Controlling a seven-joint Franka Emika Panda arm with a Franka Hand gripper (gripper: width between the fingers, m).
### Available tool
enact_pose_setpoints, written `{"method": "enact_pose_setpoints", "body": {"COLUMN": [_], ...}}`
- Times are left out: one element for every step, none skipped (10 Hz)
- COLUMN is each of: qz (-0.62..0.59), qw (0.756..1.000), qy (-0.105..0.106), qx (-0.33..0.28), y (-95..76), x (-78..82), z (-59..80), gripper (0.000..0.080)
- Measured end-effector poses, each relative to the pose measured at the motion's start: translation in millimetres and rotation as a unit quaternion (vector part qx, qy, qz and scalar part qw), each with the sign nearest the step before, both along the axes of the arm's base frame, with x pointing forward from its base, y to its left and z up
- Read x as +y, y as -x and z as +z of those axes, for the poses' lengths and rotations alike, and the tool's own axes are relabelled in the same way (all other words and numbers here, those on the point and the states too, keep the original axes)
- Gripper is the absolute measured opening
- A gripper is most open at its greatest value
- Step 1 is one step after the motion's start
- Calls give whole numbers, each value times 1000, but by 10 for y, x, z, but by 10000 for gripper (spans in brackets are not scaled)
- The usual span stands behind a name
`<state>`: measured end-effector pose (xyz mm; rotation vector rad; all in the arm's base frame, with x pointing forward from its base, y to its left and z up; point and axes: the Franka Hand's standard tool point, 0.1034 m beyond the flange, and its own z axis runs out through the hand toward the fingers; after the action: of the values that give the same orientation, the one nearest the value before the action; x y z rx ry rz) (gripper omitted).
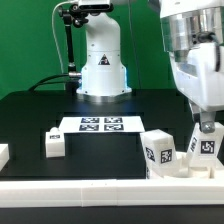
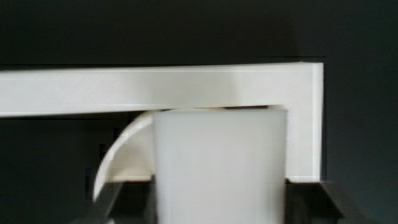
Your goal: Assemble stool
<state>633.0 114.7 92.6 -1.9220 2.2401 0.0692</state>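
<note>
The stool's white seat (image 1: 160, 150) sits against the front rail at the exterior view's right, a tag on its side. My gripper (image 1: 205, 134) comes straight down from above and is shut on an upright white leg (image 1: 207, 147), which is right over the seat. In the wrist view the leg (image 2: 222, 150) fills the middle, with a dark finger (image 2: 128, 200) pressed to each flank. A curved edge of the seat (image 2: 118, 150) peeks out behind it. Whether the leg's lower end touches the seat is hidden.
A long white rail (image 1: 90, 190) edges the table's front; its corner (image 2: 267, 85) shows in the wrist view. The marker board (image 1: 100, 124) lies mid-table before the arm's base (image 1: 102, 70). Another tagged leg (image 1: 54, 143) lies left of centre, with a further white part (image 1: 3, 153) at the left edge.
</note>
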Motion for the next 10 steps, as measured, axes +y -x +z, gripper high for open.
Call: {"method": "enact_pose_setpoints", "body": {"qz": [-39, -65, -69, -60, -45, -23, -7, -2, 25, 72], "qw": [999, 998, 997, 998, 999, 999, 999, 999, 999, 997], "qy": [-8, -12, -13, -12, -13, -11, -11, -13, -9, -5], "qx": [8, 14, 15, 16, 24, 27, 31, 30, 24, 16], "y": [-9, -6, -4, -1, -1, -21, -27, -35, -38, -39], "x": [-12, -14, -6, -3, 16, 51, 119, 184, 166, 161], "z": [3, 5, 2, 5, 33, 82, 144, 177, 161, 160], "gripper": [337, 337, 342, 342, 545, 545, 627, 643, 643, 648]}}
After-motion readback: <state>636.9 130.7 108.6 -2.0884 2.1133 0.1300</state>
